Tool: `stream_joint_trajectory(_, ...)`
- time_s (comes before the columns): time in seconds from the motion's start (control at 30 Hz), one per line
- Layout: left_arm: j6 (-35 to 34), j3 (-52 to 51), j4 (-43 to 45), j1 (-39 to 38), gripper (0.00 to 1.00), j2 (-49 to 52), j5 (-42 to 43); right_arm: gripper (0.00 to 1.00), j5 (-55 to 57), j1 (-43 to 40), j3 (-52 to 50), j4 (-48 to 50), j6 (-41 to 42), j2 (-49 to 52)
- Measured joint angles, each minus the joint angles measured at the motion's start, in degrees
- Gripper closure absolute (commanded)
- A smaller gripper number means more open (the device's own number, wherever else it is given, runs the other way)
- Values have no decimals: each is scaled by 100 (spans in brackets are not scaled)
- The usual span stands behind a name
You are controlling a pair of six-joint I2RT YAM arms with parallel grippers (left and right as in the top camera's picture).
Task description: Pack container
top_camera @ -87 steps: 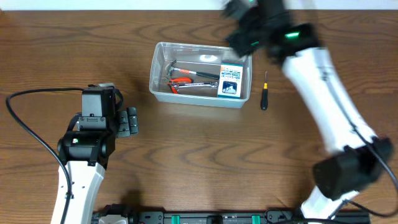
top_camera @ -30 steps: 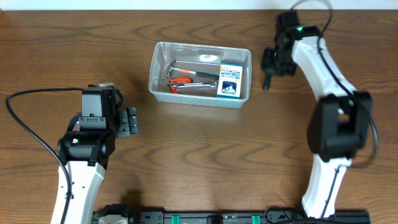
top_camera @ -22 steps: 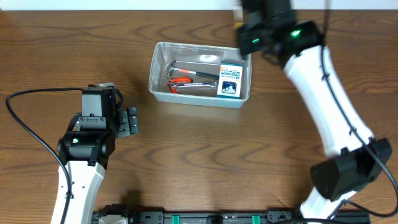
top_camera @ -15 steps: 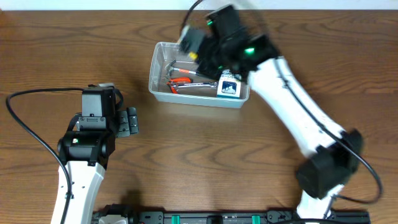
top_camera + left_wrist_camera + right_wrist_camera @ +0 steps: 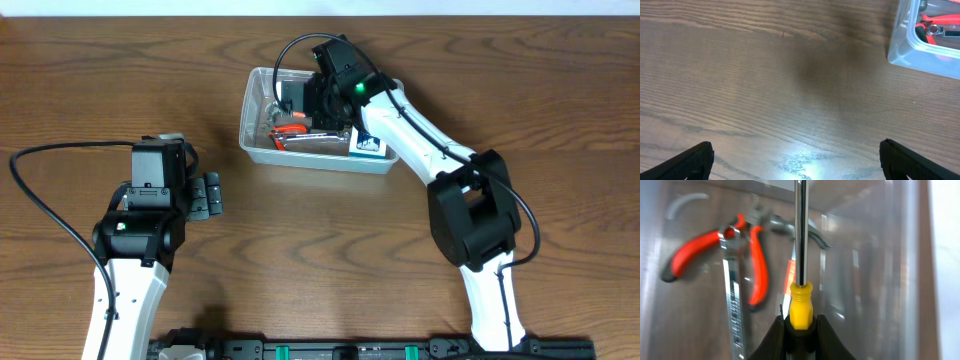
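The container [image 5: 320, 160] is a clear plastic bin at the table's back middle. Inside it lie red-handled pliers [image 5: 757, 265], a steel wrench [image 5: 732, 300], a hammer [image 5: 812, 227] and a blue-and-white box [image 5: 370, 135]. My right gripper [image 5: 318, 100] hangs over the bin's middle, shut on the black-and-yellow handle of a screwdriver [image 5: 800, 255]. Seen from the right wrist, the shaft points away from the right gripper [image 5: 801, 325] over the tools, beside the container's wall [image 5: 890, 270]. My left gripper [image 5: 212, 195] stands open and holds nothing, left of the bin.
In the left wrist view, the container's corner [image 5: 900, 47] sits at the upper right, beyond bare wood between the open left gripper's [image 5: 796, 150] fingers. The right arm reaches across the table's right half to the bin.
The screwdriver that lay on the table right of the container is now in my right gripper, which swung left to over the bin. The left arm has not moved.
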Motion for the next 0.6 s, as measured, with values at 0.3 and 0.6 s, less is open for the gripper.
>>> stream_joint_trajectory(0.3, 0, 0, -2, 0, 2, 0, 0, 20, 247, 107, -2, 258, 601, 114)
stream_joint_trajectory(0.6, 0, 0, -2, 0, 2, 0, -2, 1, 1902, 7, 2, -142, 1884, -964)
